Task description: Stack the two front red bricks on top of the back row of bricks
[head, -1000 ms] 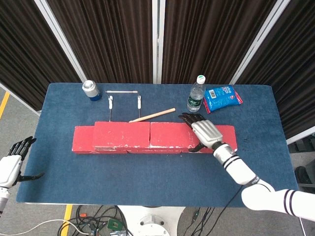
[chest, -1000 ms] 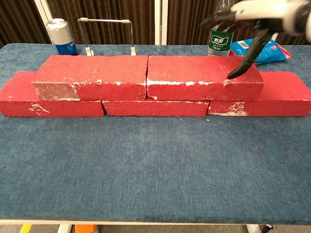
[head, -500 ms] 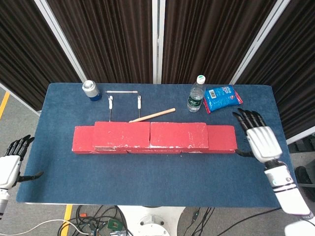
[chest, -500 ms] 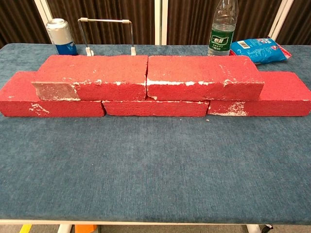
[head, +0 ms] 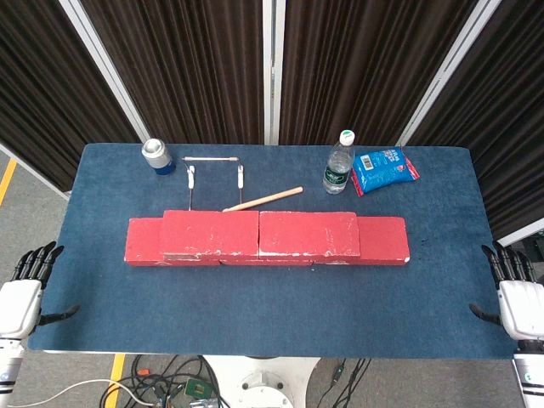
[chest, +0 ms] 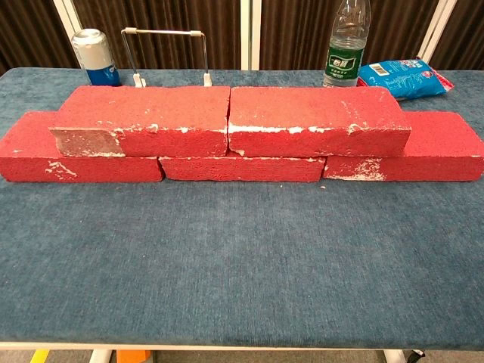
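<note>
Overhead, both upper red bricks (head: 259, 233) are lying lengthwise atop the back row (head: 382, 240), between the left robot hand (head: 21, 297) and right robot hand (head: 517, 297), each hanging released, equally distant. Chest-level, the bricks are sitting stacked; neither robot hand is showing.

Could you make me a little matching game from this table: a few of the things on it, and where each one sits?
Things:
1. soda can
2. water bottle
3. blue snack bag
4. wooden stick

Places:
A. lying just behind the red bricks, near the middle
B. back left of the table
C. furthest right along the back
D. standing just left of the snack bag

Pairs: 1-B, 2-D, 3-C, 4-A
</note>
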